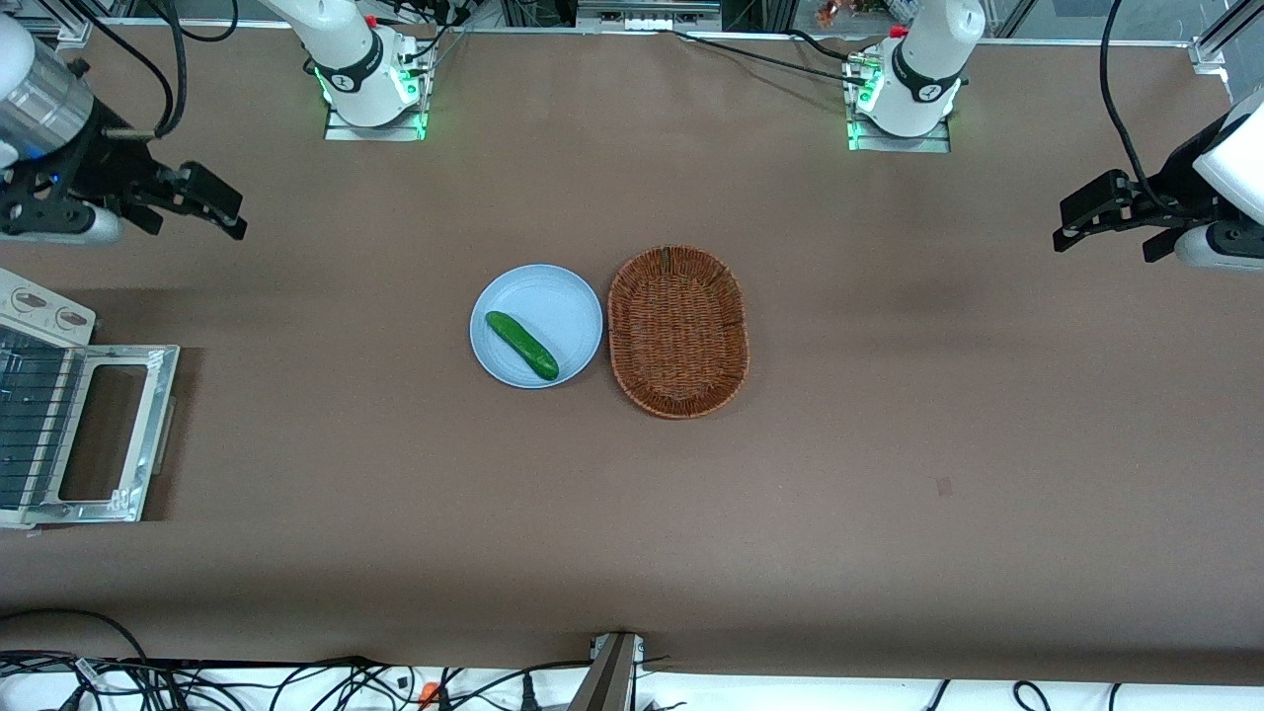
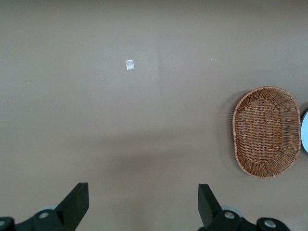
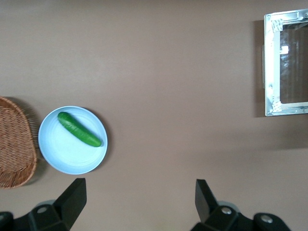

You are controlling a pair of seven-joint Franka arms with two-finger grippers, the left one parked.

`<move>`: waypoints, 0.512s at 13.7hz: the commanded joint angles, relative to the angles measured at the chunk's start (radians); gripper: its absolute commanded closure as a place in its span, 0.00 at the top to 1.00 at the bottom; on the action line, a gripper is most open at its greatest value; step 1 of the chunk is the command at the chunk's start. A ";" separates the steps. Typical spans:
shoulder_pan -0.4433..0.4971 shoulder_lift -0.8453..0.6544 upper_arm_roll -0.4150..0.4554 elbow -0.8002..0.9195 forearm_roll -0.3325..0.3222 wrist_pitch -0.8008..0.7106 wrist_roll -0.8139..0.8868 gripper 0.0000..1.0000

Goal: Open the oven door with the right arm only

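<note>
The oven door (image 1: 104, 434) lies folded flat at the worktop's edge, fully open; the gripper (image 1: 212, 207) hangs clear above, fingers spread wide, empty.

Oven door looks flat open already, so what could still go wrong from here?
The oven door lies folded down onto the table, sticking out from the oven. The open gripper hangs above the table, farther from the front camera than the door. A low sweep could clip the door's frame or its handle.
</note>
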 commanded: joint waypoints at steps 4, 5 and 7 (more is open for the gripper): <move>-0.011 -0.046 0.011 -0.032 0.026 -0.002 -0.033 1.00; -0.011 -0.048 0.011 -0.032 0.024 -0.004 -0.039 1.00; -0.013 -0.054 0.011 -0.032 0.024 -0.013 -0.111 1.00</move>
